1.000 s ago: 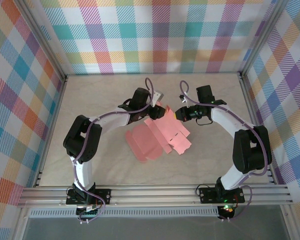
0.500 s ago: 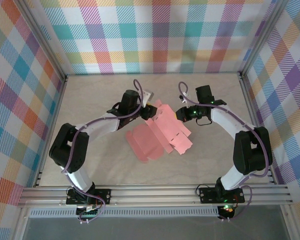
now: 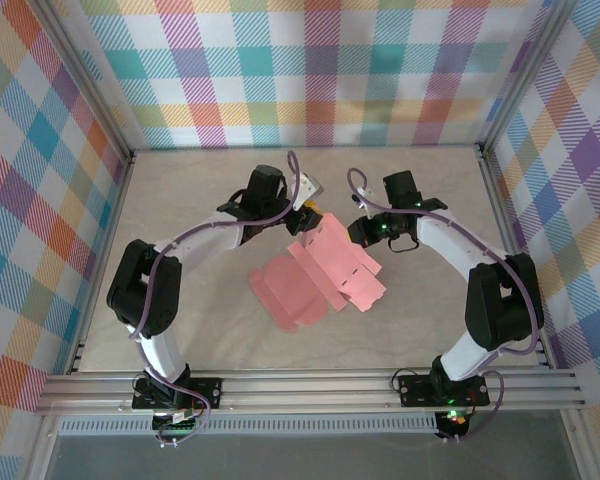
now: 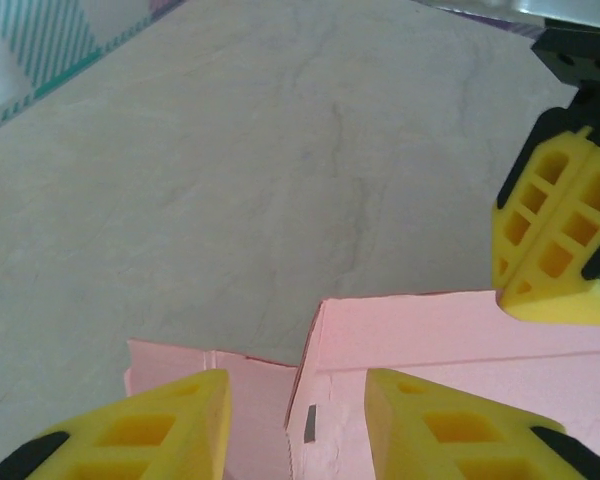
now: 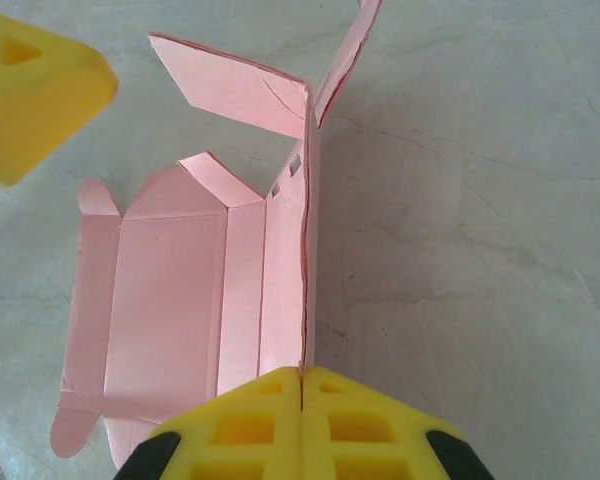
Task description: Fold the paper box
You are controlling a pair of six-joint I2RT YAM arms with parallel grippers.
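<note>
Pink paper box (image 3: 330,268), unfolded, one panel upright

paper box (image 3: 325,278) on table (image 3: 180,215) | left hand (image 3: 302,213) behind-left | right hand (image 3: 358,232) behind-right

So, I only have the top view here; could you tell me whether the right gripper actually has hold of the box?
Observer: Yes. On the right wrist view the right gripper is shut on a panel of the box that stands upright, seen edge-on.
Operator: Thank you. Are the left jaws closed on anything?
Observer: No. On the left wrist view the left gripper is open, fingers apart over the box's edge, nothing clamped between them.
Operator: Is the rest of the sheet lifted too?
Observer: No. The right wrist view shows the wide panels lying flat on the table.
</note>
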